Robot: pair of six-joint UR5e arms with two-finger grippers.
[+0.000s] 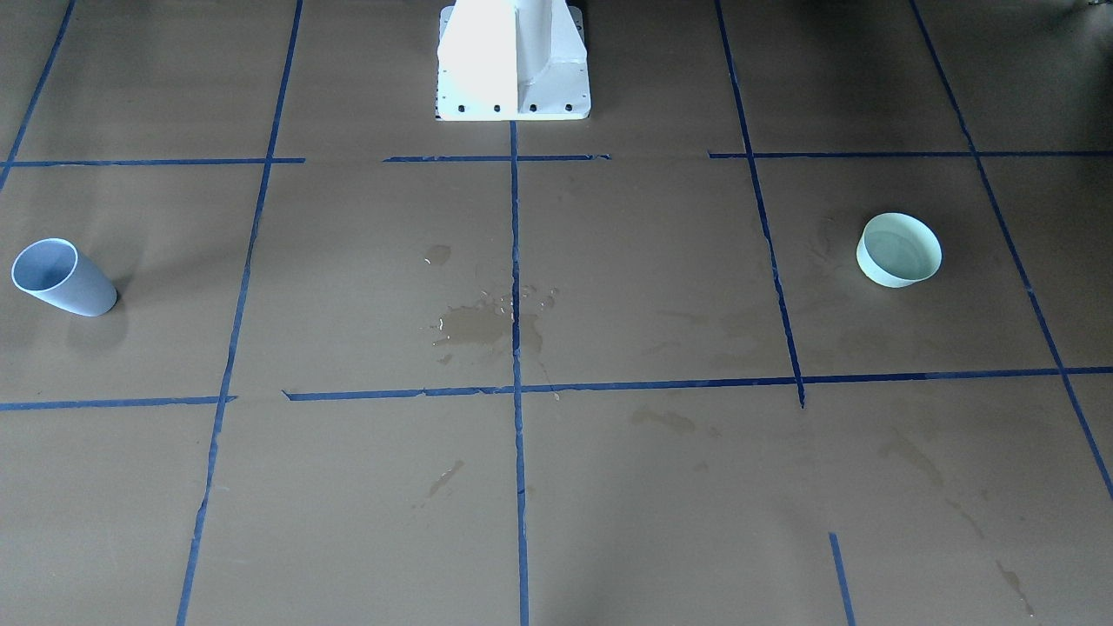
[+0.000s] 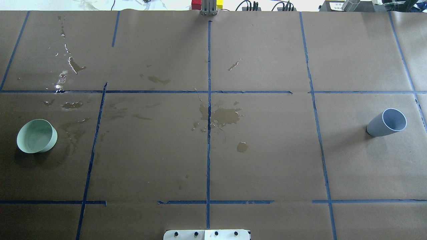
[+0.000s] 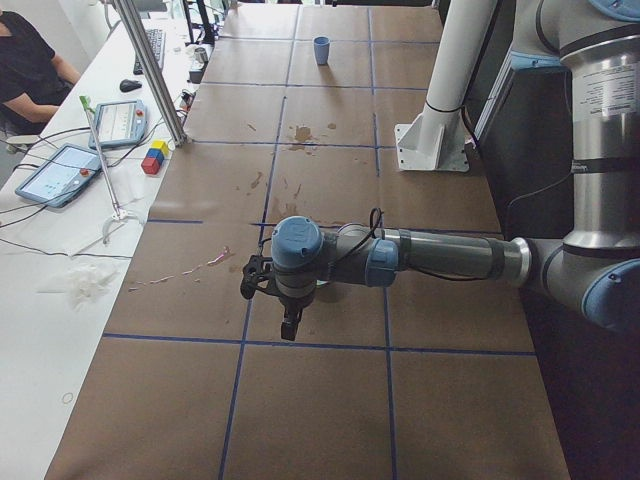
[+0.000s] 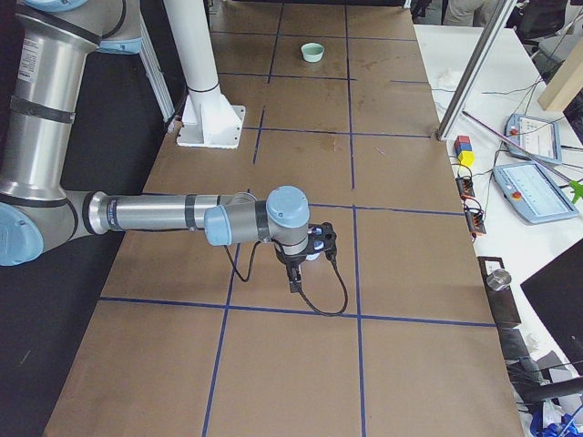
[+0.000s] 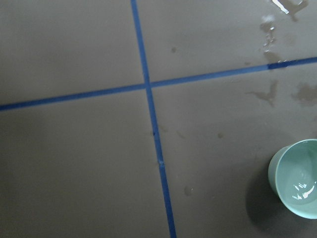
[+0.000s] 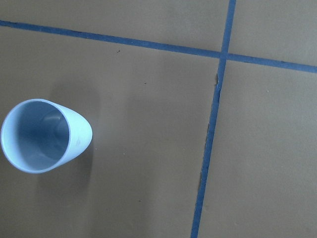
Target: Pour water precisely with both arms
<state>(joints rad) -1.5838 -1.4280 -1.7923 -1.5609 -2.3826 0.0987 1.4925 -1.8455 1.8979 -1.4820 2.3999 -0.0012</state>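
A mint-green bowl (image 1: 899,249) stands on the brown paper on the robot's left (image 2: 36,136); the left wrist view shows glossy water in it (image 5: 297,181). A blue-grey cup (image 1: 63,278) stands on the robot's right (image 2: 387,122) and lies at the left of the right wrist view (image 6: 44,135). Spilled water (image 2: 227,116) shines at the table's middle. The left gripper (image 3: 289,325) hangs over the table, seen only from the side; I cannot tell its state. The same holds for the right gripper (image 4: 296,278). No fingers show in the wrist views.
The white pedestal (image 1: 513,61) stands at the robot's edge. Blue tape lines cross the paper. Wet droplets (image 2: 66,63) lie beyond the bowl. Tablets (image 3: 60,170), coloured blocks (image 3: 155,157), a metal post (image 3: 150,70) and a seated person (image 3: 30,60) are along the far side.
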